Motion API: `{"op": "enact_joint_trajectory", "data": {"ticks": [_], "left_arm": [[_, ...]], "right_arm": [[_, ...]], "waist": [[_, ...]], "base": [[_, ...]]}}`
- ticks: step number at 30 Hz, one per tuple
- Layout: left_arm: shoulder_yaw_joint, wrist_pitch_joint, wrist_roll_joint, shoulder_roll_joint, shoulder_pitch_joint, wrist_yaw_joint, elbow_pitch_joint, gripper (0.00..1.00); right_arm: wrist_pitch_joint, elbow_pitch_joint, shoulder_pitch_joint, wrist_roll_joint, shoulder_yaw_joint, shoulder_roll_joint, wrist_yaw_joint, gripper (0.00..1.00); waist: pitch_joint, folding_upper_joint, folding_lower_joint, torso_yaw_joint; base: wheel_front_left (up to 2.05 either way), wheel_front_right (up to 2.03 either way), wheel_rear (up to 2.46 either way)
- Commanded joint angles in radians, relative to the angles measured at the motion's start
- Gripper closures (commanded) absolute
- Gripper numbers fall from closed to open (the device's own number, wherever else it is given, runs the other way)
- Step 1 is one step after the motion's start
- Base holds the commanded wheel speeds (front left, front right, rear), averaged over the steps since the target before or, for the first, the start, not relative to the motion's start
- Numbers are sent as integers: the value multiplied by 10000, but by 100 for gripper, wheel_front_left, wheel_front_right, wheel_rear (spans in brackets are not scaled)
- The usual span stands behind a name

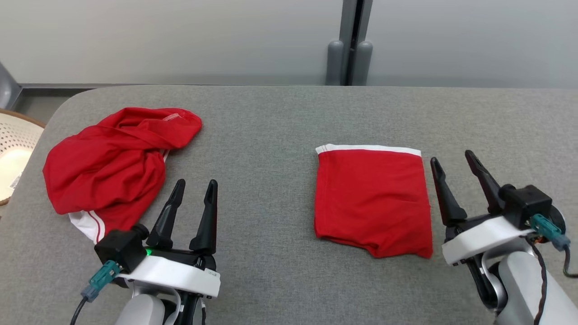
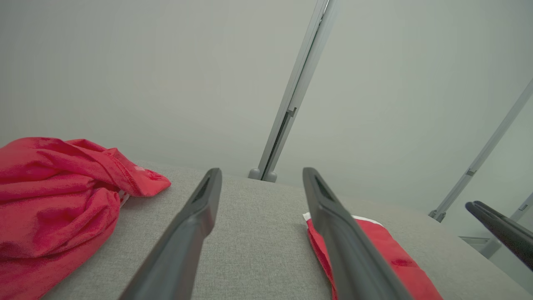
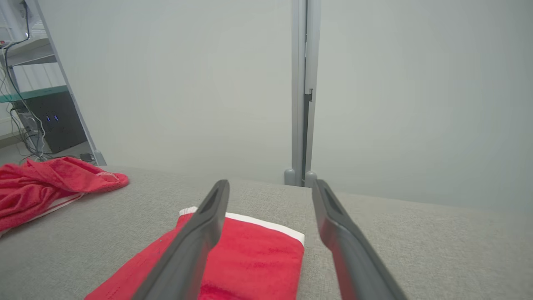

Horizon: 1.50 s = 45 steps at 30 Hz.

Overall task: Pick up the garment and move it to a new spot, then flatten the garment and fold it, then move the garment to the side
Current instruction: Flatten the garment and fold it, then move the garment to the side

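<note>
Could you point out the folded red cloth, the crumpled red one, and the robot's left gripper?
Folded garment (image 1: 372,198): head view, middle of its red top face.
Crumpled garment (image 1: 108,167): head view, centre of the bunched fabric.
Left gripper (image 1: 197,182): head view, midway between its two fingertips.

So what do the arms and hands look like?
Both alike: left hand and right hand have two long tapered black fingers, a white wrist shell, a black camera block with teal plug and dark cable, pale grey forearm. Green light on the left.

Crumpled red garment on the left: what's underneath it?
The crumpled garment rests on the grey table; its white striped edge peeks out nearest the robot. Anything beneath the heap is hidden.
</note>
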Motion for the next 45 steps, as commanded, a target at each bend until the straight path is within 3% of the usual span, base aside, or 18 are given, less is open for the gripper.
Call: {"op": "enact_joint_trajectory", "data": {"ticks": [1,11,14,23,45], "left_arm": [[58,-2,93,42,-7,-13,-36,0],[414,-2,1016,42,44,35,308,0],[556,-2,1730,40,135,207,379,0],[458,-2,1897,44,214,344,328,0],[-94,-1,1470,41,-653,162,392,0]], "right_arm": [[-14,-366,414,-458,-357,107,-2,0],[-15,-1437,1568,-1921,-1592,813,-4,0],[-17,-1544,1718,-2113,-1776,1034,-4,0],[-18,-1482,1780,-2255,-1906,1218,-4,0],[1274,2039,-111,517,-1698,1448,-2,0]], "waist": [[-33,-1,0,-200],[-3,-1,0,-604],[-5,-1,0,-708],[31,-1,0,-693],[1586,-1,0,582]], "base": [[0,0,0],[0,0,0],[0,0,0],[0,0,0],[0,0,0]]}}
